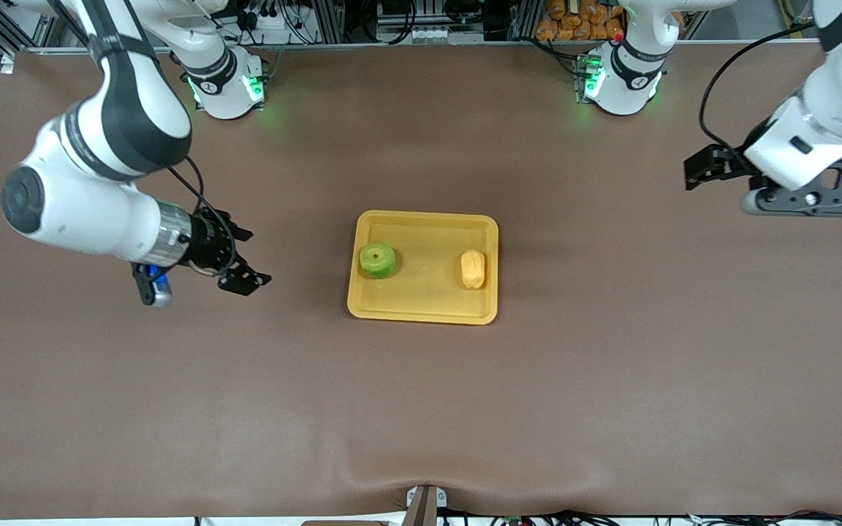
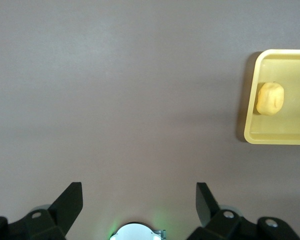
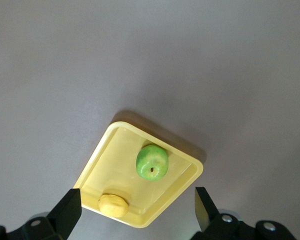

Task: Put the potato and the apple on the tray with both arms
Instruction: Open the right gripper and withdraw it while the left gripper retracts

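Right hand [image 1: 244,259] up over bare brown counter [image 1: 421,409] toward the right arm's end, well apart from the tray; fingers [image 3: 70,210] spread wide, gripping nothing. Yellow-orange tray [image 1: 423,310] flat at mid-counter. Green apple [image 1: 378,260] in the tray, by the rim on the right arm's side, stem dimple up. Pale yellow potato [image 1: 472,269] also in the tray, by the rim on the left arm's side, well apart from the apple. Left hand [image 1: 710,172] raised over bare counter at the left arm's end, well clear of the tray; fingers [image 2: 206,201] spread wide, holding nothing. Seen from the right wrist: tray [image 3: 140,220], apple [image 3: 152,162] and potato [image 3: 113,205] below. Seen from the left wrist: tray corner [image 2: 255,135] with potato [image 2: 269,98].
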